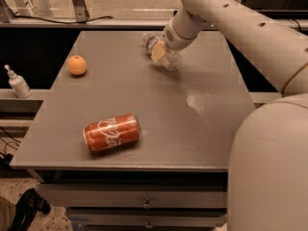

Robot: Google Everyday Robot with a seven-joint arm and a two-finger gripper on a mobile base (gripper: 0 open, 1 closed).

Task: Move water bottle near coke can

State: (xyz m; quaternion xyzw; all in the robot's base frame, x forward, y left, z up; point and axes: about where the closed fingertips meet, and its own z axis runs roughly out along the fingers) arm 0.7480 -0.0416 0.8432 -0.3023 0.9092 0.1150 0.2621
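Coke can [111,132] lies on its side near the front edge of the grey table [144,95], script facing up, nothing touching it.

Water bottle [171,61] is well apart from the can, beyond it toward the far side and off to the robot's right; it looks tilted or lying rather than upright, pale cap end pointing away from the can, clear body nearer to it.

Gripper [160,52] sits right on the bottle's middle, equally far beyond the can; the arm comes in from the robot's right, above the table. Whether it has clamped the bottle or only rests against it, I cannot tell; the contact is hidden by the wrist and by the bottle itself.

Orange [77,65] sits beyond the can and to its left, well apart from it; white pump bottle [17,83] stands farther left of the can, on a ledge off the table (neither belongs to the job).

Step in hand, as I judge it: securing the bottle at its start place; the carry toward the can is not yet done, so the task is early.

Next move calls for: a sure hold on the ribbed body, which may be slippery and easy to squash; a lift clear of the tabletop; a sweep toward the can; a set-down just beside it without nudging it, since a can on its side could roll.
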